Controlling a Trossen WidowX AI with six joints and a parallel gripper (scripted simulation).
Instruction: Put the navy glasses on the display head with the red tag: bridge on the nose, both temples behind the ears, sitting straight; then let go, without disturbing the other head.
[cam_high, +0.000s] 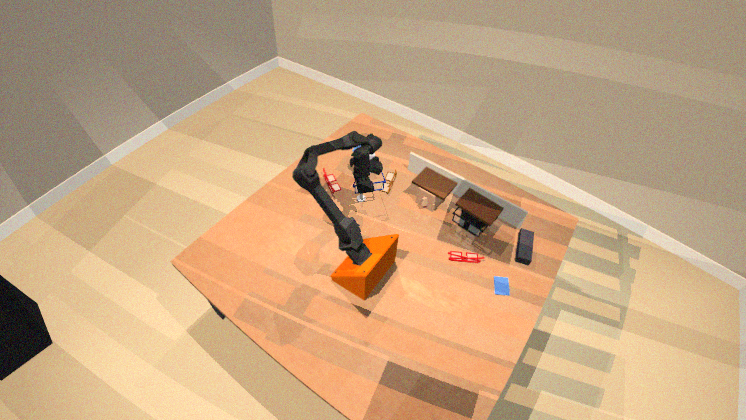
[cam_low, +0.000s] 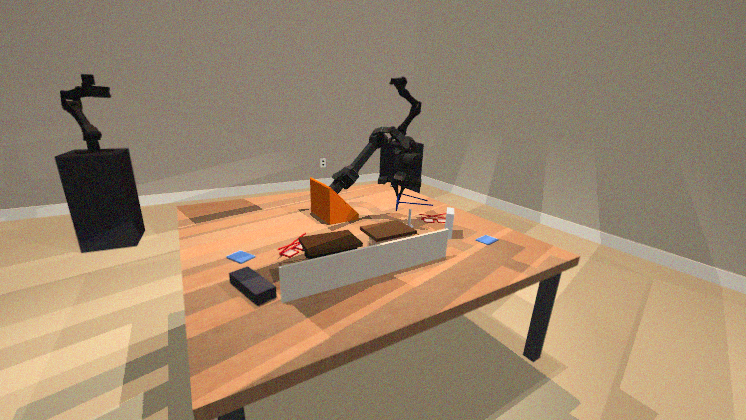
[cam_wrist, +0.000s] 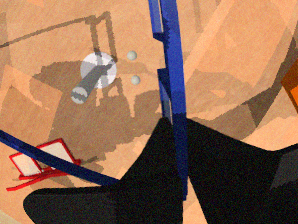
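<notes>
My gripper (cam_high: 364, 188) (cam_low: 398, 187) (cam_wrist: 170, 124) is shut on the navy glasses (cam_low: 398, 201) (cam_wrist: 176, 65). It holds them above the table; in the exterior view their temples reach to the right, and in the wrist view one temple curves off left. The display heads are mostly hidden beneath two brown boards. A pale part (cam_high: 425, 201) shows under the left board (cam_high: 434, 182) (cam_low: 388, 230). Dark-framed glasses (cam_high: 469, 223) show under the right board (cam_high: 478, 205) (cam_low: 330, 243). I cannot make out the red tag.
A post on a white round base (cam_high: 361, 198) (cam_wrist: 111, 70) stands below the held glasses. Red glasses (cam_high: 331, 181) (cam_wrist: 57, 153) lie nearby; another red pair (cam_high: 465, 256) (cam_low: 288, 251) lies near the boards. A pale wall (cam_low: 365, 267) runs behind them, beside a dark case (cam_high: 524, 246) (cam_low: 252, 285).
</notes>
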